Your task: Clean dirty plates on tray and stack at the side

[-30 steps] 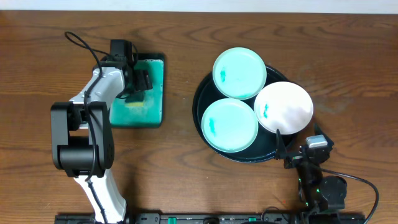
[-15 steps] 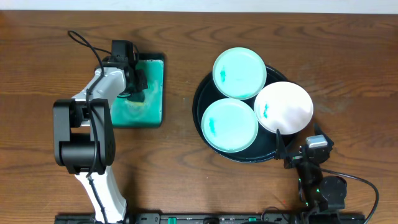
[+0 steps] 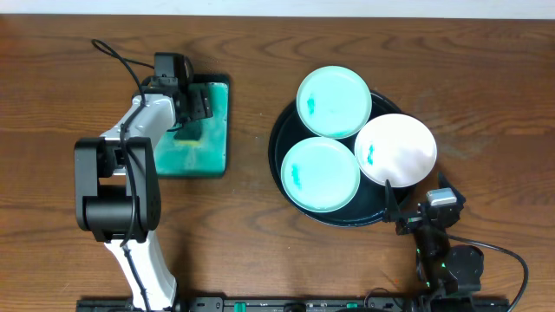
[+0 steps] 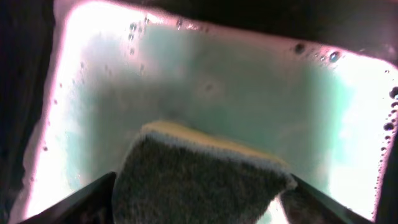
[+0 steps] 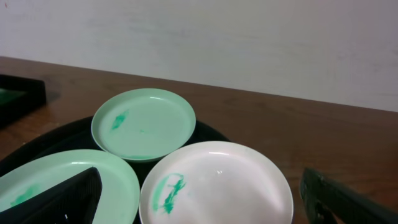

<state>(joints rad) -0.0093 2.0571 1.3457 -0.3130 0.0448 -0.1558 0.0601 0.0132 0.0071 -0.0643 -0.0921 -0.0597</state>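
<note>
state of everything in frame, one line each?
far mint plate: teal smear, uncleaned, on black tray
near mint plate: smeared, on tray
white plate: smeared, on tray
sponge: gripped, over bubbly liquid
rectangular tray: holds bubbly teal liquid
left gripper: shut on sponge
right gripper: open, empty

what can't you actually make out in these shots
- Left wrist view: the sponge runs off the bottom edge, so whether the left gripper pinches it is unclear; the rectangular tray is glared out.
- Overhead: the sponge is mostly hidden under that gripper.
- Right wrist view: the nearest mint plate is cut by the bottom edge and a finger of the right gripper.
- Overhead: plates cover most of the black tray.
</note>
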